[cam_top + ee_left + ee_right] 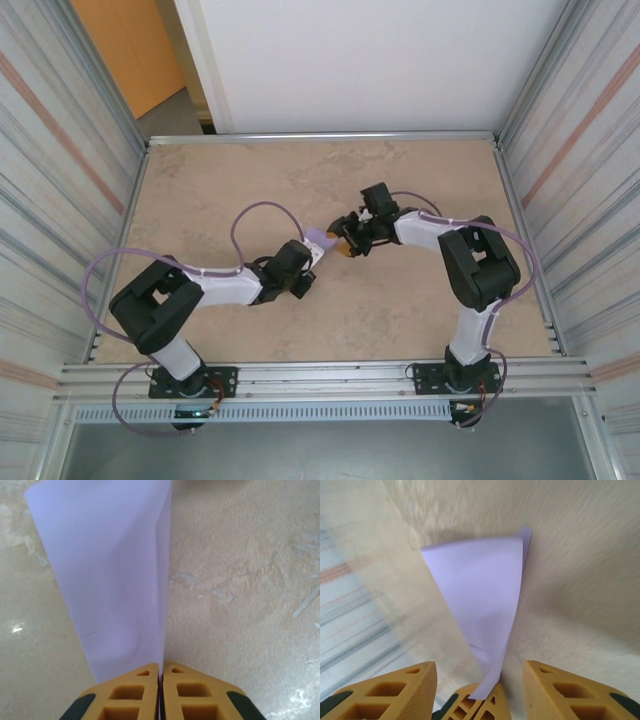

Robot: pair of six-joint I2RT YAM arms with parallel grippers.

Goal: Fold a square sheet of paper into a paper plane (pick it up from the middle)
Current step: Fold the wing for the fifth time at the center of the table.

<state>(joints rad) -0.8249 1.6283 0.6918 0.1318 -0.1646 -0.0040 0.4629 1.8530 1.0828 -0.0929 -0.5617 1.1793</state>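
— Where's the paper plane sitting?

— In the left wrist view it rises from bottom centre toward the upper left of the frame. It is a plain lavender wedge, narrow at the bottom and broad at the top, with one long fold edge running up its right side.

— And the left gripper?

— Closed right up. Its two yellow pads meet at bottom centre, with the wedge's narrow end pinched in the seam between them.

— What about the right gripper?

— Spread wide. One yellow finger sits at the lower left of its wrist view and the other at the lower right, both well clear of the paper. The left gripper's tips show at bottom centre between them. The lavender wedge climbs from there to the middle of the frame, its wide end uppermost and one corner curling at the upper right.

— From above?

— Both grippers meet near the centre of the tan table. The left reaches in from the lower left and the right from the right, with the small lavender piece between them.
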